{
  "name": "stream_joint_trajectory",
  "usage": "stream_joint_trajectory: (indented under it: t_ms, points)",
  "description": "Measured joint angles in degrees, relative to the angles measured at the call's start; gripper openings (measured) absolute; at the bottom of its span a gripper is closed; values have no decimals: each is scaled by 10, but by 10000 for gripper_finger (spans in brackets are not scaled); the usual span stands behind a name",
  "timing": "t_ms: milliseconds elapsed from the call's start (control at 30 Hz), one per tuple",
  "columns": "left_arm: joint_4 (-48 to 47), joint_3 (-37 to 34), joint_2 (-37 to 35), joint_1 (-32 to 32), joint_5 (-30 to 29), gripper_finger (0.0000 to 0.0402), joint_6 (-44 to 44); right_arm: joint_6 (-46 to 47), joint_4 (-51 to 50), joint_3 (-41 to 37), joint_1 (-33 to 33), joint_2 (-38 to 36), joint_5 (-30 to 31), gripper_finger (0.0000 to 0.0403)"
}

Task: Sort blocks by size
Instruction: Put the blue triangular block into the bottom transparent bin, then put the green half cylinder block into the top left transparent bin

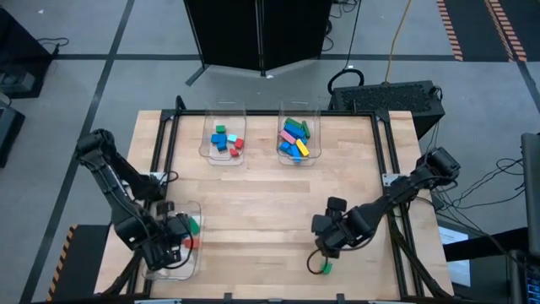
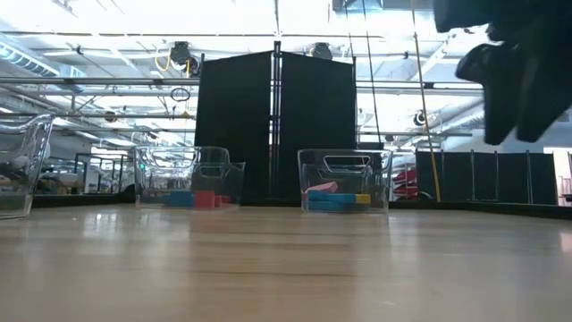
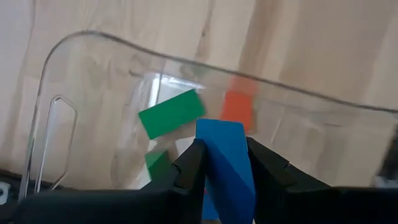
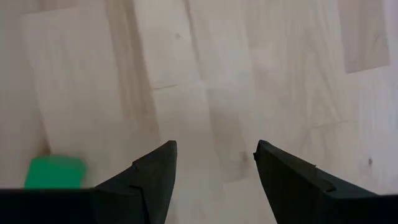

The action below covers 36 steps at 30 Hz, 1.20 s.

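My left gripper is shut on a blue block over a clear bin at the table's near left. A green block and a red block lie on that bin's floor. My right gripper is open and empty above the bare table at the near right, in the high view. A green block lies flat on the table just nearer than it, and also shows in the right wrist view. My left gripper pinches the blue block between its two fingers, one on each of two opposite sides. The fingers come from above, pointing down into the bin. The block is lifted clear of the bin's floor, and one end sticks out past the fingertips.
Two more clear bins stand at the table's far edge: the left one holds several short blocks, the right one several longer ones. A dark frame runs along the table's sides. Bare wood lies between the near and far bins.
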Motion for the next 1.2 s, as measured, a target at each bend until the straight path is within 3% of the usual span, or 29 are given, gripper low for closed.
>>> stream_joint_trajectory:
  t_ms: [233, 633, 867, 1033, 1200]
  points:
    - [7, -42, 0, 0, 4, 93, -1, 18, -5, 0, 26, 0, 0, 215]
    - [74, -134, 0, 7, 36, 167, -75, 29, 0, 0, 27, 0, -1, 215]
    - [77, -143, 0, 7, 36, 189, -71, 2, 36, -1, 32, 3, -1, 215]
    - [77, -142, 0, 11, 27, 190, -55, -46, 115, -16, 41, 11, -52, 219]
    - [75, -140, 0, 29, 19, 189, -55, -62, 116, -19, 60, 28, -90, 229]
